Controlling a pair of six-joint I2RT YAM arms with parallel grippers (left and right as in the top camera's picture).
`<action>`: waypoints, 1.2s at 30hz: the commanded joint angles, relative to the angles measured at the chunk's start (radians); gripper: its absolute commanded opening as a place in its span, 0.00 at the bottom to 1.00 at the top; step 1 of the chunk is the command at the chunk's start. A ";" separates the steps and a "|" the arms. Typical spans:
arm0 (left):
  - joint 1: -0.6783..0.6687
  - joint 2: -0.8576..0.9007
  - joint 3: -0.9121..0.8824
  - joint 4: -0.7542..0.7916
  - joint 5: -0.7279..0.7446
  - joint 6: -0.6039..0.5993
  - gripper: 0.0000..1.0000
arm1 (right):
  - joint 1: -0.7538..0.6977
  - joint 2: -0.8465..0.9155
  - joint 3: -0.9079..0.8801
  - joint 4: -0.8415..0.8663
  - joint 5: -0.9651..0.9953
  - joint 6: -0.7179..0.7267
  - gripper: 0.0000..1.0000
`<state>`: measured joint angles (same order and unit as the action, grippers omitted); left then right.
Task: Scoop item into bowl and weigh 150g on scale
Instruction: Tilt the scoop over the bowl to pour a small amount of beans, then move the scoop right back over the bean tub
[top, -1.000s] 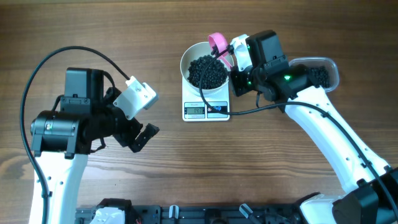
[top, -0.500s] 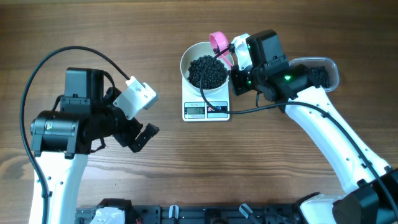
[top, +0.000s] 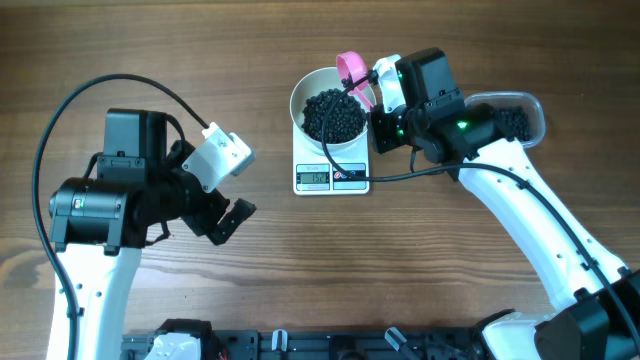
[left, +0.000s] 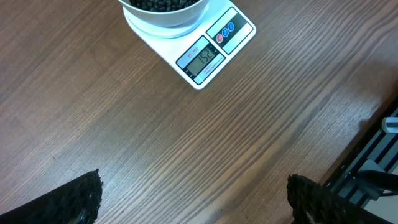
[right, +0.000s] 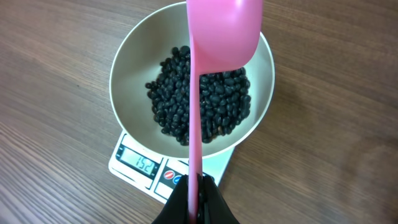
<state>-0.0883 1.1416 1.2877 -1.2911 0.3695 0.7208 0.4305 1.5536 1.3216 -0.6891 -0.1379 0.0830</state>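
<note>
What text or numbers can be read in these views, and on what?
"152": on the scale's display, readable in both wrist views.
Same display in the overhead view: digits too blurred to read.
Print below the display and marks on the three buttons: too small to read.
No text on the bowl or the pink spoon.

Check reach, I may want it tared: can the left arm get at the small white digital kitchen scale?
Probably yes: the left gripper is open and empty, with only bare wooden table between it and the scale.
</note>
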 joint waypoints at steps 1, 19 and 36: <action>0.008 -0.009 0.006 0.000 0.023 -0.003 1.00 | 0.000 -0.026 0.007 0.000 -0.054 0.042 0.04; 0.008 -0.009 0.006 0.000 0.023 -0.003 1.00 | -0.056 -0.026 0.007 0.042 -0.328 0.243 0.04; 0.008 -0.009 0.006 0.000 0.023 -0.003 1.00 | -0.236 -0.030 0.007 -0.015 -0.475 0.172 0.04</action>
<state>-0.0883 1.1416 1.2877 -1.2911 0.3695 0.7208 0.2302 1.5536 1.3216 -0.6819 -0.5770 0.3176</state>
